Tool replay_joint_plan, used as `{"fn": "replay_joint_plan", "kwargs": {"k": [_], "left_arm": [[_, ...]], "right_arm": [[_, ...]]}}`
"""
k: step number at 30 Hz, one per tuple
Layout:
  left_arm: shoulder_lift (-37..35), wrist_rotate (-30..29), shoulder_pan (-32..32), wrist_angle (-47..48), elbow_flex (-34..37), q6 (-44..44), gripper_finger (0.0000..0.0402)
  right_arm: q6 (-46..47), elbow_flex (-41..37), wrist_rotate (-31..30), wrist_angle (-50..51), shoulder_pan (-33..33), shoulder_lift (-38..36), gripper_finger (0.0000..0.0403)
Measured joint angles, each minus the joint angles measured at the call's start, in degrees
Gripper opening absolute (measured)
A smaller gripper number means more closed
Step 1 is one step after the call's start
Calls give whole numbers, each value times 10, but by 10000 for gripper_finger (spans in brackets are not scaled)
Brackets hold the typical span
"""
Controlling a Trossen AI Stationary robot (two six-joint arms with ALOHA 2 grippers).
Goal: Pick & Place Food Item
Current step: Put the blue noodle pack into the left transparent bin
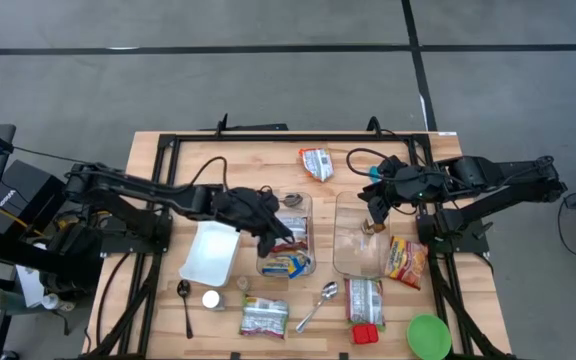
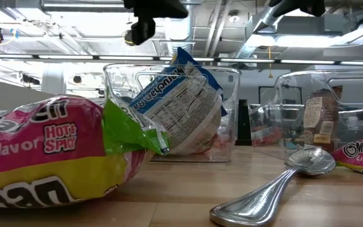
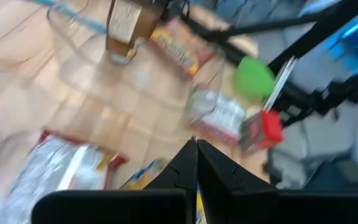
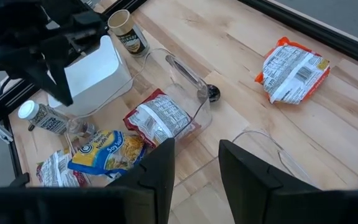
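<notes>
Noodle packet (image 1: 288, 264) lies beneath the closed, empty left end effector (image 1: 273, 238).

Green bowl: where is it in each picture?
High view: green bowl sits at the table's near right corner.
Low view: not in it.
Left wrist view: blurry green shape beyond the red block.
Right wrist view: not in it.
Landmark: red block beside it.

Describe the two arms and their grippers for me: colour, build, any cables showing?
Both arms are dark, jointed links. The left gripper has black fingers. The right gripper has broad, flat black fingers; a looping black cable sits at its wrist.
</notes>
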State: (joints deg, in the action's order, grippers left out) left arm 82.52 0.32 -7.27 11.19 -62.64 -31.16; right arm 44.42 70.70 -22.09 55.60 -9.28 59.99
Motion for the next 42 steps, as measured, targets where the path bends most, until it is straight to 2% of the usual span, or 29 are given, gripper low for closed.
{"fn": "replay_joint_plan", "kwargs": {"k": [4,10,15,17,25,42], "left_arm": [[0,-1,-6,59,-24,46,0],[1,0,-11,79,-27,95,0],[39,5,-11,112,-28,101,0],[64,28,-11,120,-28,103,0],[130,119,-11,95,-27,119,0],[216,145,-10,37,-27,114,0]], "right_arm": [[0,0,0,7,0,0,119],[1,0,0,8,0,0,119],[2,0,0,8,0,0,119],[2,0,0,8,0,0,119],[2,0,0,8,0,0,119],[1,0,0,13,0,0,119]]}}
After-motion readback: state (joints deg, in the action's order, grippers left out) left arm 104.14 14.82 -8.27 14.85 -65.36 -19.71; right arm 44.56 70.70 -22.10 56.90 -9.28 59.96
